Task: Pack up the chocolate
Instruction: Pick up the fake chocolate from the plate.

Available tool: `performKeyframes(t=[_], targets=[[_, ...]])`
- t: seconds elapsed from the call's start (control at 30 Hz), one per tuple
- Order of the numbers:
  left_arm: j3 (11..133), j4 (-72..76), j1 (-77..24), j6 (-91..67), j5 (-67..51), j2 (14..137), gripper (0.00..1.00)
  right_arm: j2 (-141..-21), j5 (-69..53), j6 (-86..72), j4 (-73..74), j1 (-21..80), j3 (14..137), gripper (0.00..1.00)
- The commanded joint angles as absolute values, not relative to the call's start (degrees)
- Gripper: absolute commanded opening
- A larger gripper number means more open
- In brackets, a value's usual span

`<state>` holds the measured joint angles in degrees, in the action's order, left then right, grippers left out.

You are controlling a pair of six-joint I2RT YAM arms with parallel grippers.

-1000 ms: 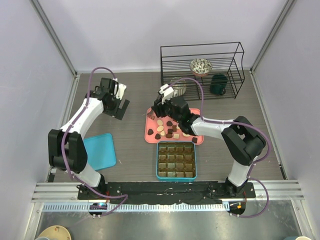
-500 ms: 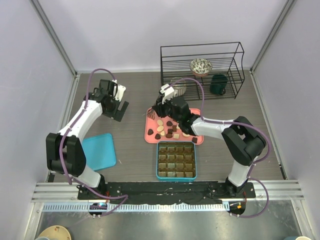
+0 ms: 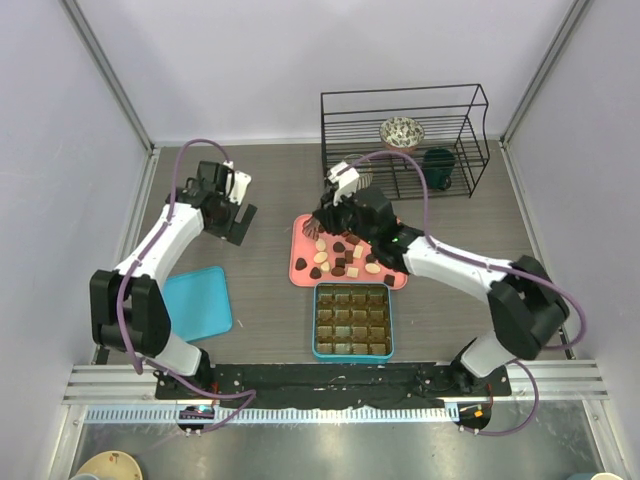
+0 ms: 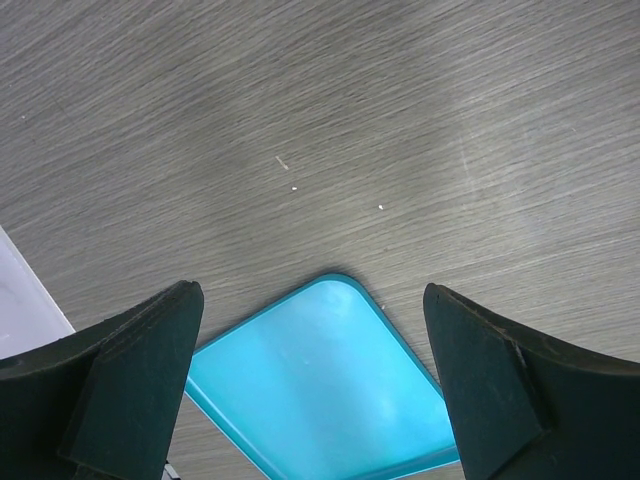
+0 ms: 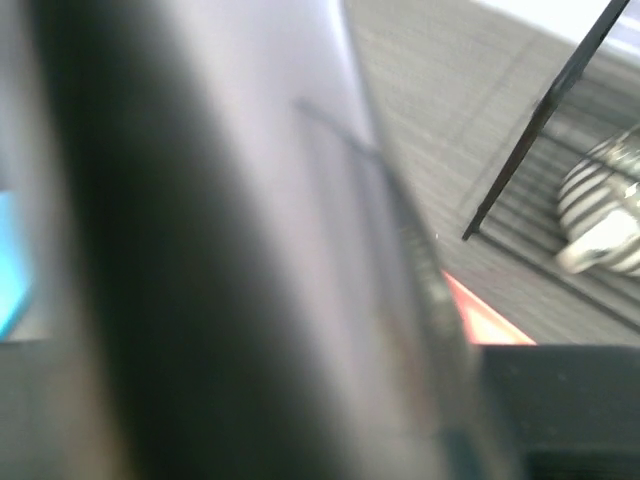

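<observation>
The chocolate (image 3: 340,268) is seen as many small pieces, dark brown, mid brown and cream-white, laid flat and loosely scattered over the pink tray (image 3: 298,262). Most are gathered between its middle and near edge, and some are hidden at the far edge.

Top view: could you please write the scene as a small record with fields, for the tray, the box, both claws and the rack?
pink tray: mid table, holds loose chocolate pieces, dark, brown and cream
teal box: right next to the tray, on its near side; brown compartments, filled or not cannot be told
right claw: over the tray's far left corner; open or shut cannot be told
left claw: open, empty, above the table, left side
turquoise lid: flat, near left
wire rack: far right, holds a patterned bowl and a dark mug
</observation>
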<state>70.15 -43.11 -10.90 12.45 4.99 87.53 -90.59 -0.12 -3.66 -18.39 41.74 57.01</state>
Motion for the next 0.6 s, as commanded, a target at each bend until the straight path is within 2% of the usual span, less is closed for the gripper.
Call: performKeyframes(t=[0.0, 0.27, 0.57], targets=[[70.2, -42.3, -10.8, 12.8, 5.2, 84.7, 0.97, -80.5, -0.2, -2.1, -14.9, 43.4, 57.6, 0.08], [70.3, -42.6, -10.9, 12.8, 4.6, 84.3, 0.97, -66.7, 1.8, -3.8, -5.5, 47.8, 51.3, 0.07], [70.7, -43.9, -10.9, 12.8, 3.6, 84.3, 0.97, -58.0, 6.0, -7.9, -1.1, 53.5, 44.4, 0.08]])
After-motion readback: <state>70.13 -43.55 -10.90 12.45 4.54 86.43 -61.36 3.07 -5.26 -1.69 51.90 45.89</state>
